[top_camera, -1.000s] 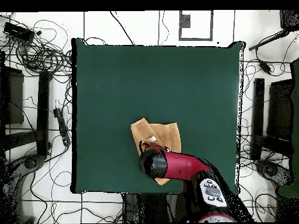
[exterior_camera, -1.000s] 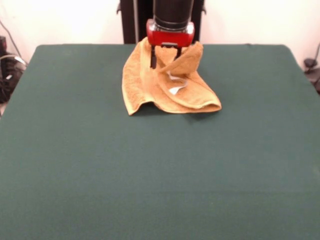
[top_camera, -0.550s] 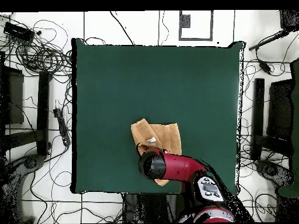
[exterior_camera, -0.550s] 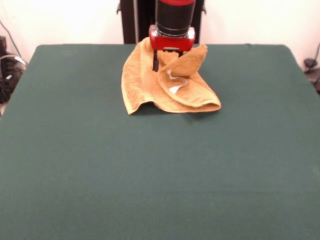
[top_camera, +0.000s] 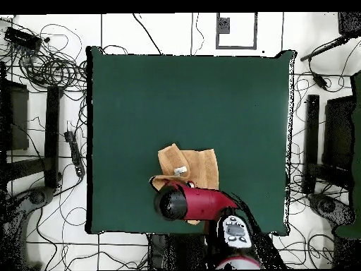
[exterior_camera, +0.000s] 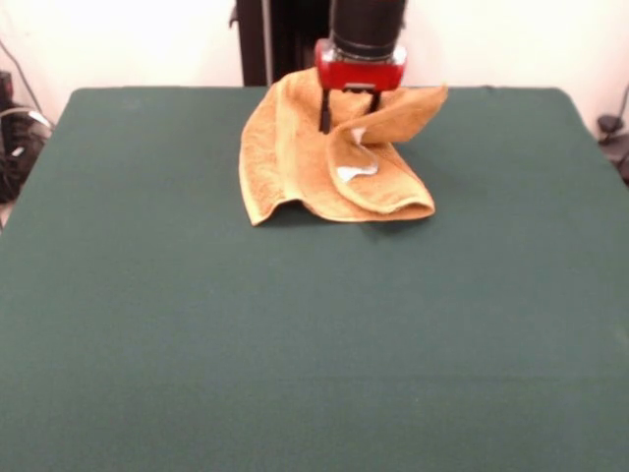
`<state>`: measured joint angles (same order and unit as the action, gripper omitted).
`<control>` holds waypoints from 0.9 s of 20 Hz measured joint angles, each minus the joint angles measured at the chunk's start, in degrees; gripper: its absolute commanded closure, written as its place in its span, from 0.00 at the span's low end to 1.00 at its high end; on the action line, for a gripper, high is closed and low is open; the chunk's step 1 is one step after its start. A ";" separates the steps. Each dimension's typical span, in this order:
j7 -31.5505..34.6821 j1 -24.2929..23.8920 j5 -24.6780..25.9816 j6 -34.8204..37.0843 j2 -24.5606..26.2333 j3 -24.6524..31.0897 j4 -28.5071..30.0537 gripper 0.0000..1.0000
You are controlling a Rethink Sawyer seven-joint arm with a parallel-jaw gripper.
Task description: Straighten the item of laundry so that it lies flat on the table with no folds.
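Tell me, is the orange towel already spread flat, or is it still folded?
Still folded. The towel is bunched in overlapping layers, one corner lifted off the table by the gripper.

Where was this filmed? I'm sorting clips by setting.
Probably a robotics lab: a green table bearing only a towel, a red robot arm over it, and cables strewn across the floor around it.
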<state>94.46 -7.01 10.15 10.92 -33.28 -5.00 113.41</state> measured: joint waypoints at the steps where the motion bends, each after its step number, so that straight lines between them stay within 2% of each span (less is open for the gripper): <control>1: 0.00 0.47 0.00 0.00 -0.38 -0.16 0.19 0.00; 10: 0.00 7.30 0.01 0.00 -5.06 -2.69 1.76 0.00; 18: 0.00 10.02 0.02 -0.02 -5.68 -4.07 1.94 0.00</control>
<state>94.46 3.01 10.17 10.89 -38.95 -9.07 115.35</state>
